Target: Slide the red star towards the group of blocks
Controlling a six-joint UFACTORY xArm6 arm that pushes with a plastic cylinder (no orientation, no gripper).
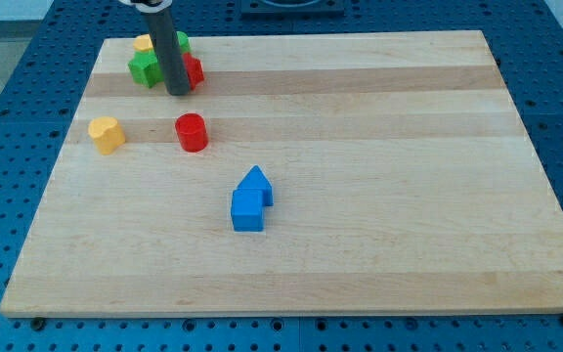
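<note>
Camera view, upper left: my tip [178,92], a bare dark rod holding nothing, touches the red star block [193,70] beside the green star block [146,68] and yellow block [145,43].

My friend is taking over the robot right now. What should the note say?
My tip is at the view's top left, right against the red star, which is partly hidden behind the rod.
The red star already sits beside the green block and a yellow block.
Apart from them: yellow heart-like block, red cylinder, two touching blue blocks.
Left: probably little; check that the star touches the group.
</note>
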